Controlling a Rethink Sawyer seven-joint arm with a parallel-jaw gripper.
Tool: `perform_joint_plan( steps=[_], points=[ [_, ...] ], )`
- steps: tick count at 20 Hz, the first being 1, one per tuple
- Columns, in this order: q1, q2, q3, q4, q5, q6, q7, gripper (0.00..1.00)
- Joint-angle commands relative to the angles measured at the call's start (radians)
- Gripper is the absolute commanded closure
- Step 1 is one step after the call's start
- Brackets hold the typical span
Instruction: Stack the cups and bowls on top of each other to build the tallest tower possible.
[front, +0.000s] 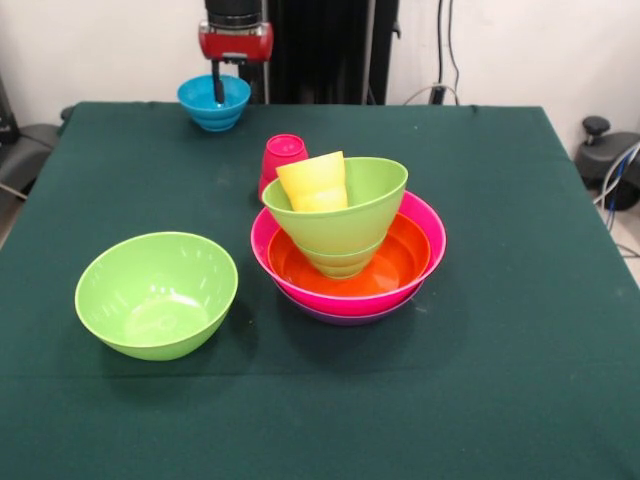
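The tower stands at the table's middle: a purple bowl lowest, then a hot pink bowl, an orange bowl and one lime green bowl, tilted. A yellow cup leans inside the green bowl. A pink cup stands upside down just behind the tower. A large lime green bowl sits alone at the front left. A small sky blue bowl sits at the far edge. My gripper reaches down into it. The orange cup is out of view.
The green table cloth ends at the far edge just behind the blue bowl. A black chair part shows at the left, and cables with a black base at the right, off the table.
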Motion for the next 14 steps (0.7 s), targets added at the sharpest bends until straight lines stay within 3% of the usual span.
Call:
perform_joint_plan(
  steps=[1,14],
  points=[
    [0.045,0.066,0.095,-0.164,0.044,0.044,0.059,0.0],
    [0.072,0.1,0.076,-0.196,0.052,0.019,0.064,0.0]
  ],
)
